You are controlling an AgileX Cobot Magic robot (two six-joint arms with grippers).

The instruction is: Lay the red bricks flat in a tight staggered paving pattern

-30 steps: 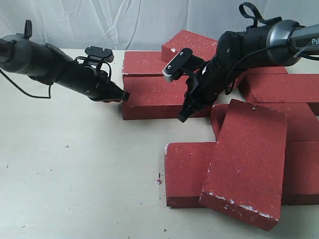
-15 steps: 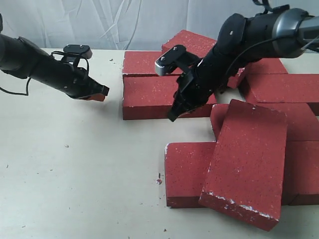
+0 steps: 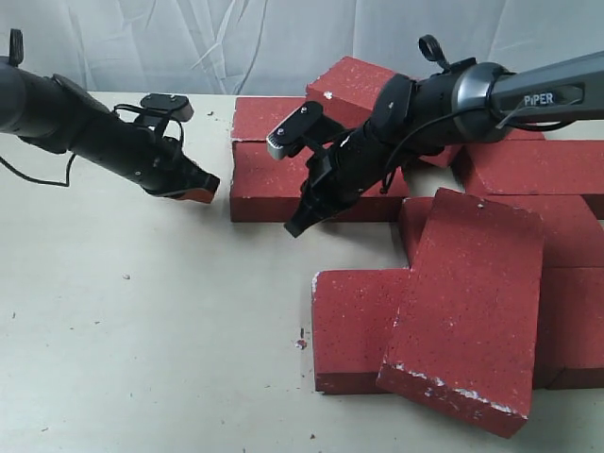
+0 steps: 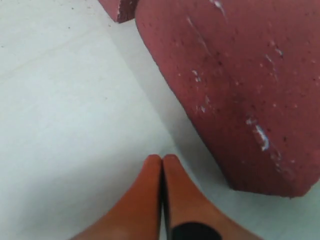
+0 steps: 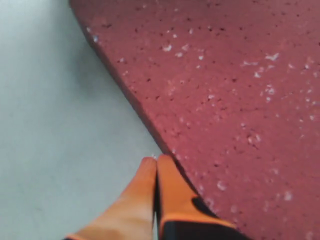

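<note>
Bricks (image 3: 528,165) of dark red with a rough, white-speckled face fill the right and back of the scene. Most lie flat and close together. One long brick (image 3: 260,184) lies flat at the left edge of the group, with another brick (image 3: 269,118) flat just behind it. A further brick (image 3: 354,80) sits raised and tilted on the back row. Nearest the camera a large tilted brick (image 3: 472,302) leans across its neighbours. Its near edge is chipped white, and it partly covers a flat front brick (image 3: 354,321).

All of them rest on a pale, cream table (image 3: 142,330) marked with small dark specks and a few red crumbs. Wrinkled white cloth (image 3: 189,38) hangs behind the table.

The right gripper (image 3: 294,226) reaches across the long brick, its orange fingers (image 5: 145,185) pressed together. Their tips are at that brick's front edge a little left of its middle. Whether they touch it cannot be told.

The left gripper (image 3: 206,187) points toward the left end of the same brick, just beside it and apart from it. Its orange fingers (image 4: 145,190) are likewise together, over bare table and holding nothing.
</note>
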